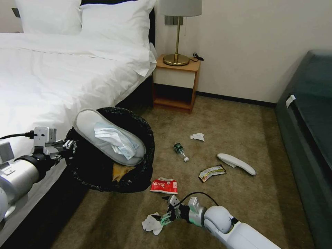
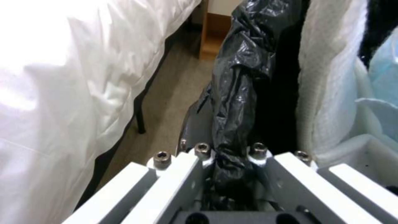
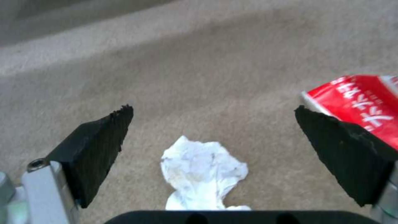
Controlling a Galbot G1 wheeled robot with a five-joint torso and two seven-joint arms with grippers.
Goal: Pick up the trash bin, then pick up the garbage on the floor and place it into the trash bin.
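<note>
My left gripper [image 1: 70, 146] is shut on the left rim of the trash bin [image 1: 138, 173], holding it tilted above the floor beside the bed. In the left wrist view the black bag of the trash bin [image 2: 238, 93] is pinched in the left gripper [image 2: 228, 152]. A white slipper [image 1: 90, 126], a pale blue face mask and a tan paper bag [image 1: 119, 170] lie inside. My right gripper [image 1: 162, 208] is open just above a crumpled tissue [image 1: 151, 224] on the carpet. In the right wrist view that tissue [image 3: 203, 171] lies between the open fingers [image 3: 99, 146], with a red wrapper [image 3: 360, 99] beside one.
On the carpet lie the red wrapper [image 1: 164, 185], a green bottle [image 1: 180, 149], another tissue [image 1: 197, 136], a yellow-silver wrapper [image 1: 211, 172] and a second slipper [image 1: 236, 163]. The bed [image 1: 45, 76] is at left, a nightstand [image 1: 176, 83] behind, a dark sofa [image 1: 307, 131] at right.
</note>
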